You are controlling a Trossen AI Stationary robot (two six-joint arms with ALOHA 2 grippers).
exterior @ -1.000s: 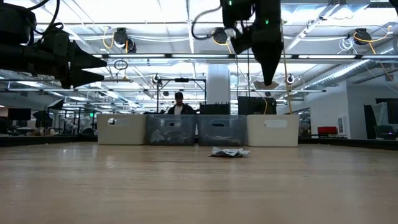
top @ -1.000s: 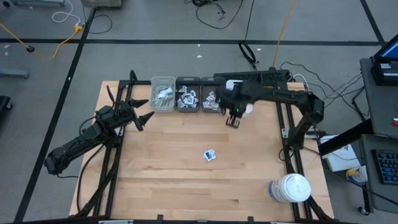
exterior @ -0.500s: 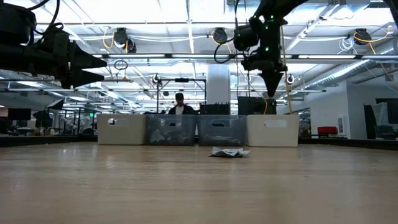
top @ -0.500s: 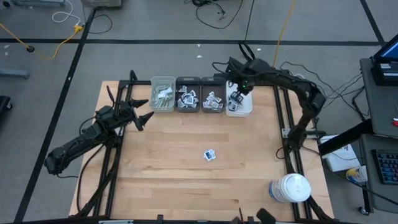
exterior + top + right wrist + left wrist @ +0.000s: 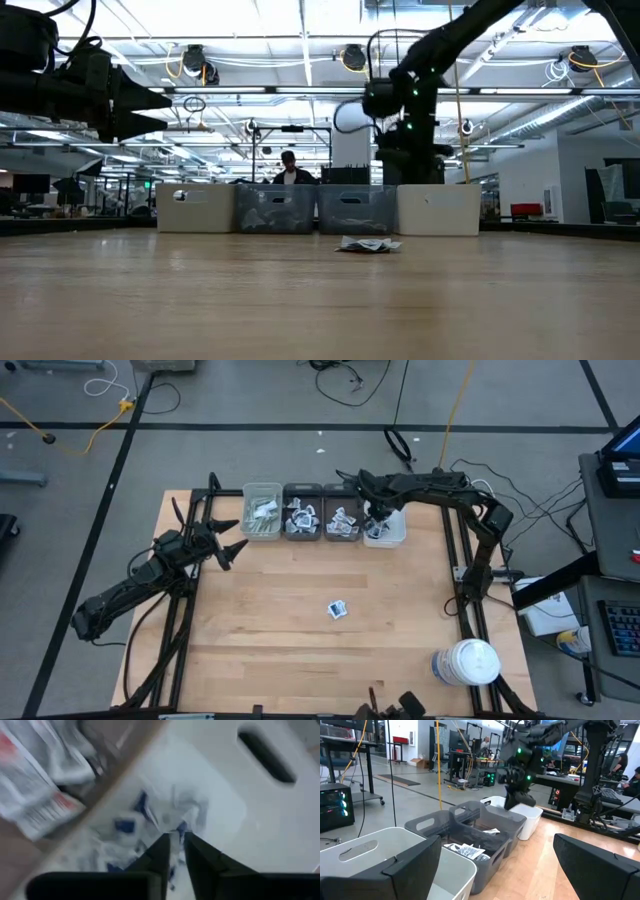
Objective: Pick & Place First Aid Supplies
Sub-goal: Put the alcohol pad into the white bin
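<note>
My right gripper points steeply down into the white bin at the right end of the row along the far edge. Its fingers stand almost together at a white sachet with blue print, among other sachets on the bin floor. In the low view the bin wall hides the fingertips. Another sachet lies flat on the table's middle. My left gripper waits open at the table's left, pointing level at the bins. My right gripper has nothing between its fingertips yet, coming from above and pointing down. The blue-printed sachet is low in the white bin, over the other sachets there.
Left of the white bin stand two grey bins with sachets and a white bin with pale strips. A large white lidded jar stands at the near right corner. Bare wood lies around the loose sachet.
My right gripper has gone from above the table just in front of the bins toward the far edge, then down into the right-hand white bin, rolling its wrist and tipping more steeply down. The sachet on the table has not moved.
</note>
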